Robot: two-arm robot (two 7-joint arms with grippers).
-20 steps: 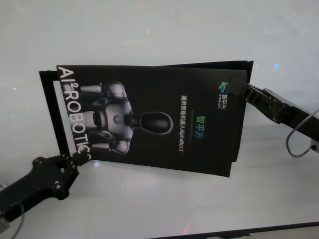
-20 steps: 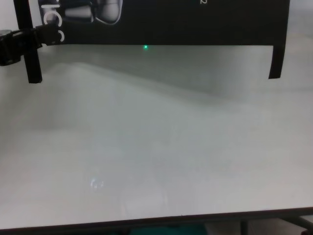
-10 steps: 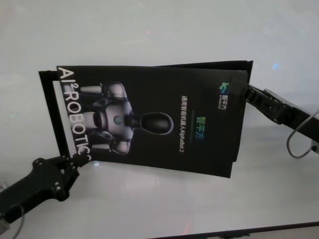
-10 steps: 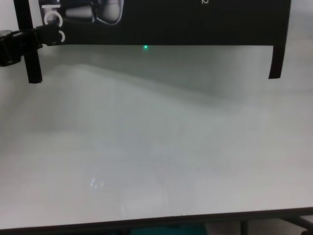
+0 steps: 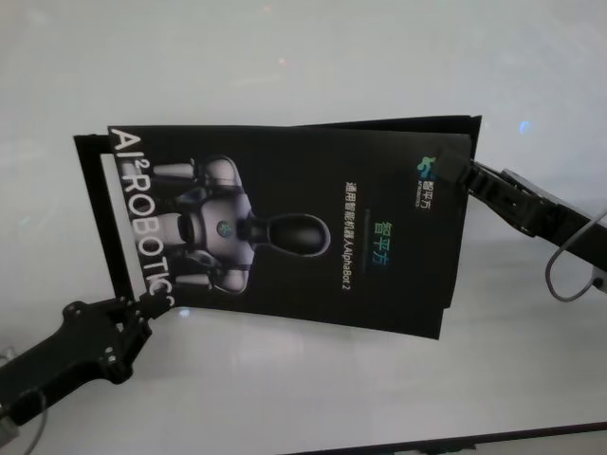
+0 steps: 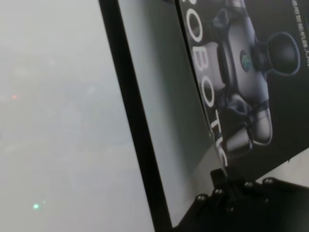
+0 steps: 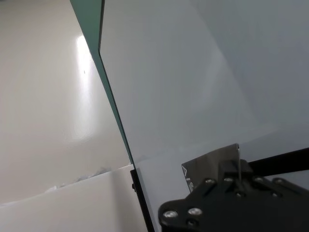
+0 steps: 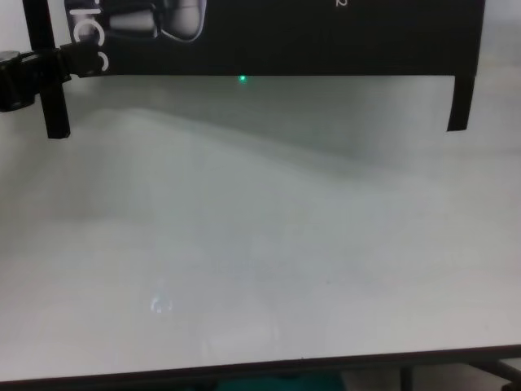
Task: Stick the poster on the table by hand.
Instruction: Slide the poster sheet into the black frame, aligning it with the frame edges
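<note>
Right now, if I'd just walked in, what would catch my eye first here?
A big black poster with a grey-white robot picture, held up above the white table. The left gripper pinches its near left corner and the right gripper its far right corner. Narrow black strips lie on the table beneath the poster.

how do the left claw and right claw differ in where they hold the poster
The left claw pinches the poster at its near left corner, by the big white letters; the right claw pinches the far right corner, by the small logo. The left arm reaches in from the near side; the right arm comes from the right. Both are shut on the poster, holding it above the table.
</note>
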